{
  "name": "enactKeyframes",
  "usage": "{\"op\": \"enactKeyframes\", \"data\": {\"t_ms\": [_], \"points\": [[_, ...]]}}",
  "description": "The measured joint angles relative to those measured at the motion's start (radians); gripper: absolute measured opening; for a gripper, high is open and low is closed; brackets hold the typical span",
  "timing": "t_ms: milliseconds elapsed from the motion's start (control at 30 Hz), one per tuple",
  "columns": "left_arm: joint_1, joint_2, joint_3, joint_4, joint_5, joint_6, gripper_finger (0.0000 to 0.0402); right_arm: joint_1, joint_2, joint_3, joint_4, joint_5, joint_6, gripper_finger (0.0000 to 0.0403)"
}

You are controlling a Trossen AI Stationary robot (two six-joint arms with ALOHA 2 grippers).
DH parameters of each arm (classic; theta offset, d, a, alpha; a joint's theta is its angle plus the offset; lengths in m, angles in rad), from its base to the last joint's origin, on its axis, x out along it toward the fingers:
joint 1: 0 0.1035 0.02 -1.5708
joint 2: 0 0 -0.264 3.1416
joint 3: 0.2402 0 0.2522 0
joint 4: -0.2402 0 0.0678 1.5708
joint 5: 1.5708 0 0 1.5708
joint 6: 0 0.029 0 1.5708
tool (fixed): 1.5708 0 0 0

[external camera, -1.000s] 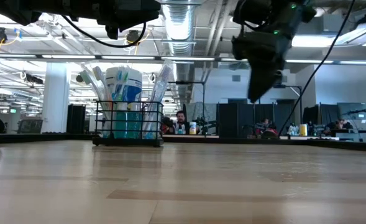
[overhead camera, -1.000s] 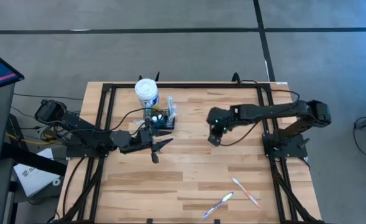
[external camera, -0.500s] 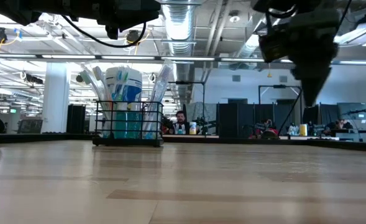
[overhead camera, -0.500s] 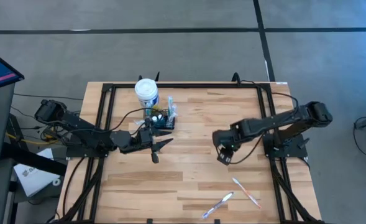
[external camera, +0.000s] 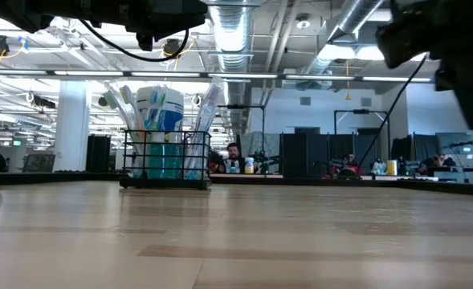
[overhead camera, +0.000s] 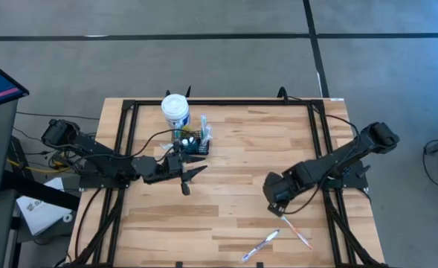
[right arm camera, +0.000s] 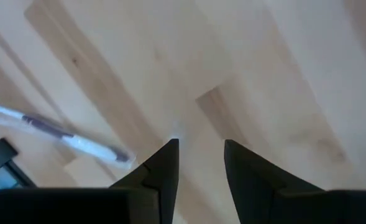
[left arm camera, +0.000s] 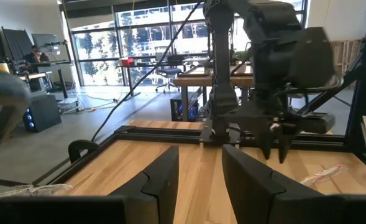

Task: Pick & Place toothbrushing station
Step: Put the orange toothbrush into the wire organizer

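The toothbrushing station (overhead camera: 196, 141), a small black open-top caddy with brushes standing in it, rests on its base at the table's far left; it also shows in the low view (external camera: 165, 164). My left gripper (overhead camera: 197, 179) hovers open and empty just on the near side of it; its fingers show apart in the left wrist view (left arm camera: 200, 177). My right gripper (overhead camera: 276, 211) is open and empty, pointing down over the near right of the table, close to a loose toothbrush (right arm camera: 64, 134). Its fingers show apart in its own wrist view (right arm camera: 198, 163).
A white blue-labelled tub (overhead camera: 175, 110) stands just behind the caddy. Two loose toothbrushes (overhead camera: 262, 244) (overhead camera: 294, 229) lie near the near right edge. A black frame (overhead camera: 219, 103) borders the table. The middle of the tabletop (overhead camera: 226, 201) is bare wood.
My right gripper has swung from the middle of the table toward the near edge and a little to the right, ending close to the loose toothbrushes. It stays open. The caddy has not moved.
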Motion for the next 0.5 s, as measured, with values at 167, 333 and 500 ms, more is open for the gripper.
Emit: {"op": "enactKeyframes", "data": {"t_ms": [167,333,500], "points": [[0.000,0.000,0.000,-0.004,0.000,0.000,0.0117,0.095,0.011,0.000,0.000,0.002,0.126,0.0118],[0.000,0.000,0.000,-0.004,0.000,0.000,0.0117,0.178,0.052,-0.001,0.001,0.002,0.225,0.0118],[0.000,0.000,0.000,-0.005,0.000,0.000,0.0117,0.230,0.104,-0.002,0.032,0.003,0.310,0.0118]]}}
